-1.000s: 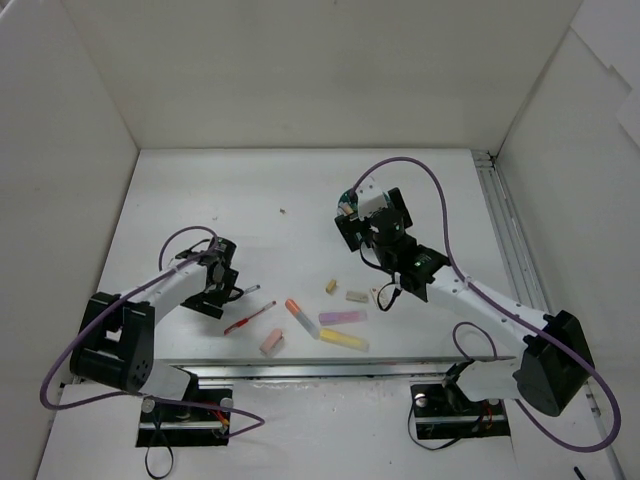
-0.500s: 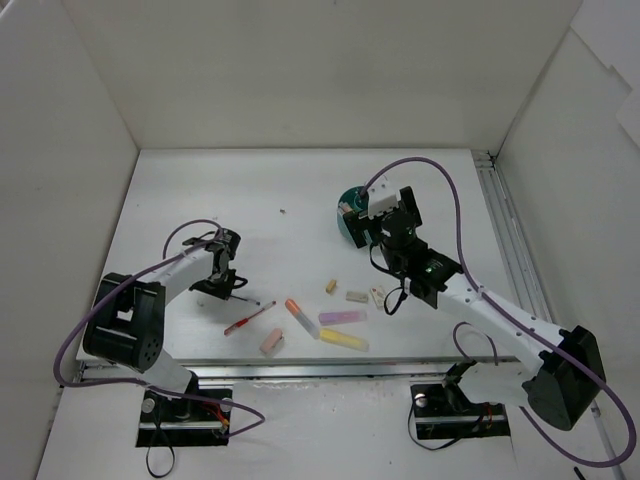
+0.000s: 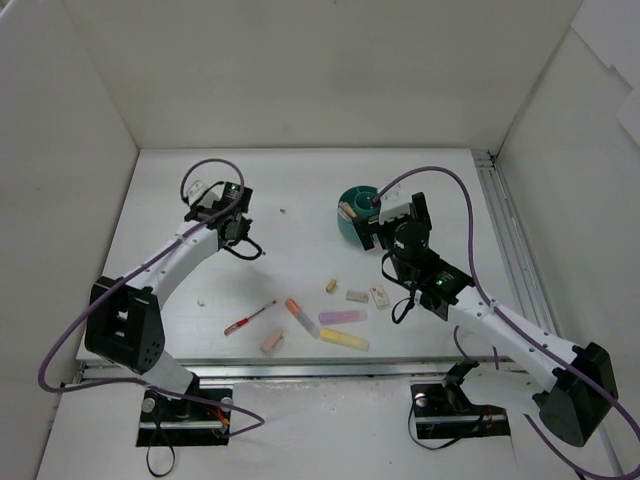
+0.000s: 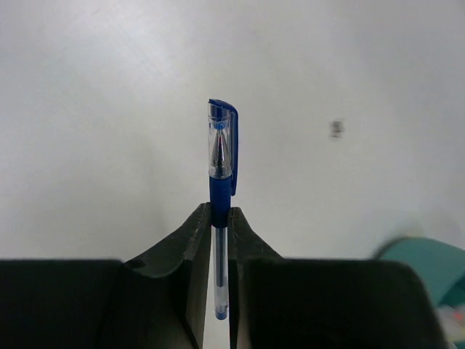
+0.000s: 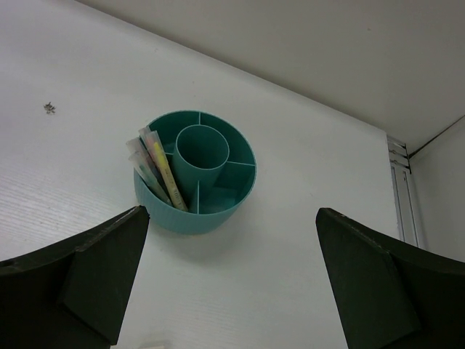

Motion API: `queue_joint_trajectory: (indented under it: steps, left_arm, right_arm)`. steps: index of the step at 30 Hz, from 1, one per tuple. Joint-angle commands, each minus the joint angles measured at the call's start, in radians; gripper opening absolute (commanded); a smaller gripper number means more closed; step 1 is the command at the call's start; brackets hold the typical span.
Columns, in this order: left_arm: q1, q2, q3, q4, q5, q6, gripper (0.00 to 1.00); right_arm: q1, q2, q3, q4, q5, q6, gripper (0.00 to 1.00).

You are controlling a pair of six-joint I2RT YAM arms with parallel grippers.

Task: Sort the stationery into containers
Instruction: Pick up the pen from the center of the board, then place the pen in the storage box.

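Observation:
My left gripper (image 4: pixel 220 218) is shut on a blue pen (image 4: pixel 221 163), which sticks out ahead of the fingers, cap end forward, above bare table. In the top view this gripper (image 3: pixel 237 238) hangs over the left middle of the table, well left of the teal cup (image 3: pixel 355 207). The cup (image 5: pixel 196 174) has inner dividers, and a yellow highlighter (image 5: pixel 161 169) and clear pens lean in its left compartment. My right gripper (image 5: pixel 229 215) stands wide open just short of the cup with nothing between its fingers, seen from above at the right gripper (image 3: pixel 392 224).
Loose on the near table lie a red pen (image 3: pixel 250 317), an orange highlighter (image 3: pixel 297 314), a purple highlighter (image 3: pixel 342 317), a yellow highlighter (image 3: pixel 343 340), a pink eraser (image 3: pixel 271 342), a beige eraser (image 3: pixel 329 286) and two white erasers (image 3: pixel 357 296). White walls surround the table.
My left gripper has shut on the blue pen, lifted it and carried it toward the far side. The right arm has drawn back from over the cup, still open.

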Motion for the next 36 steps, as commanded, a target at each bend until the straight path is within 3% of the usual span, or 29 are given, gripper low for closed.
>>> queue_joint_trajectory:
  steps: [1, 5, 11, 18, 25, 29, 36]
  left_arm:
    - [-0.058, -0.068, 0.097, 0.242, -0.091, 0.384, 0.0]
    - [-0.098, -0.08, 0.079, 0.668, 0.082, 0.682, 0.0]
    - [-0.118, 0.022, 0.167, 0.949, 0.255, 0.878, 0.0]
    - [-0.187, 0.237, 0.396, 1.106, 0.406, 1.011, 0.0]
    - [-0.187, 0.475, 0.667, 1.197, 0.61, 0.992, 0.0]
    - [-0.196, 0.562, 0.72, 1.267, 0.673, 0.962, 0.0]
    - [-0.215, 0.636, 0.718, 1.279, 0.658, 0.975, 0.0]
  right_arm:
    - [0.0, -0.035, -0.008, 0.119, 0.059, -0.008, 0.98]
    - [-0.011, -0.048, -0.039, 0.159, 0.107, 0.005, 0.98]
    - [-0.097, -0.096, -0.086, 0.205, 0.064, 0.102, 0.98]
    - [-0.146, -0.122, -0.103, 0.224, 0.05, 0.119, 0.98]
    - [-0.179, -0.143, -0.123, 0.233, 0.044, 0.125, 0.98]
    - [-0.198, -0.153, -0.133, 0.233, 0.036, 0.13, 0.98]
    - [-0.221, -0.151, -0.14, 0.238, 0.015, 0.14, 0.98]
